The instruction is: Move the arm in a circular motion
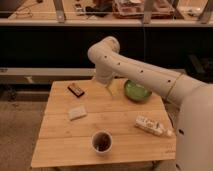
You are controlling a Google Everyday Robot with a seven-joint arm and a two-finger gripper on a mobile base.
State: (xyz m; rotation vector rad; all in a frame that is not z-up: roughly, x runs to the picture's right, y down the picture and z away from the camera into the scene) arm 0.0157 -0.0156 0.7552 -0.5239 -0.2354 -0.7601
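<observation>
now the arm [142,76] hangs its claw [110,90] over the table [59,146] near a bowl [137,91]

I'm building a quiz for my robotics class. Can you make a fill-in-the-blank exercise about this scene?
1. The ____ bowl sits on the wooden table, close to the arm.
2. The gripper hangs over the table between the dark bar and the ____.
3. Nearest the table's front edge stands a ____.
Missing words: green; bowl; cup.
</observation>
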